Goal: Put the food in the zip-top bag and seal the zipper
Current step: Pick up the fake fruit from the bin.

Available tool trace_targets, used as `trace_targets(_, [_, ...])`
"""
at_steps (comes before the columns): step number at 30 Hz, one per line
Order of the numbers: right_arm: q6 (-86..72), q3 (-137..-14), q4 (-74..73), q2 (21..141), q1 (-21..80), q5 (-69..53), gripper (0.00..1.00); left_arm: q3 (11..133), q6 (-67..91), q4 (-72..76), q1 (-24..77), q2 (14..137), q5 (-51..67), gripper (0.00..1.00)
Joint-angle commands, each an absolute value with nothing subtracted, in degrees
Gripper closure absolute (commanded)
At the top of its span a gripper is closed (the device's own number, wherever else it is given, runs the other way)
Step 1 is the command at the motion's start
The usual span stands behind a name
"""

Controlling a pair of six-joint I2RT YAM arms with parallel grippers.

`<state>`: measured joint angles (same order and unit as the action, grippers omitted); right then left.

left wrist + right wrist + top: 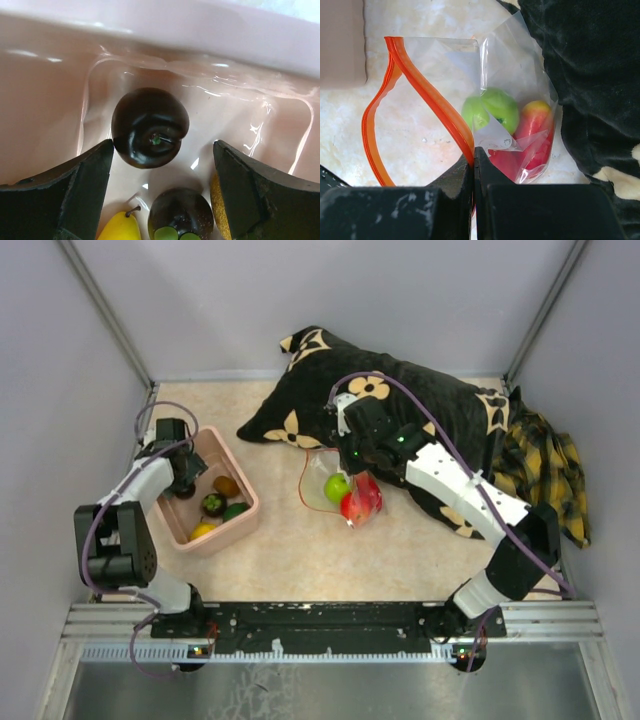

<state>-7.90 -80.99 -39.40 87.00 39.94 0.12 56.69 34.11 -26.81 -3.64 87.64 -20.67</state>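
Dark purple food (150, 127) lies just ahead of the wide-apart left gripper (163, 146); right gripper (474, 154) pinches the zipper (427, 96).

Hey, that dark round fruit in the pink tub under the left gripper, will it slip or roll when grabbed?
Probably slippery: the dark fruit has a glossy, smooth-looking skin. Being round, it could roll across the smooth pink tub floor if nudged off-centre. It looks rigid, so squashing seems unlikely.
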Motion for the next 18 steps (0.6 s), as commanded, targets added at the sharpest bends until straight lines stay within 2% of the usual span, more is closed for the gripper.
trace_targets(1, [-6.73, -82.31, -37.57, 83.61, 39.61, 0.08, 1.00, 59.51, 35.42, -25.68, -4.18, 90.33, -23.14, 0.14])
trace_targets(9, [-6.55, -82.11, -37.48, 83.84, 39.55, -0.04, 1.00, 61.52, 34.73, -25.98, -4.27, 94.86, -25.85, 0.14])
trace_targets(14, [-6.55, -81.79, -37.14, 83.90, 39.60, -0.09, 1.00, 62.62, 33.95, -26.02, -4.22, 97.41, -25.71, 0.22])
trace_targets(18, [-6.44, -81.24, -36.70, 83.67, 39.62, -0.23, 1.00, 62.92, 33.03, -25.50, -4.29, 99.00, -25.49, 0.24])
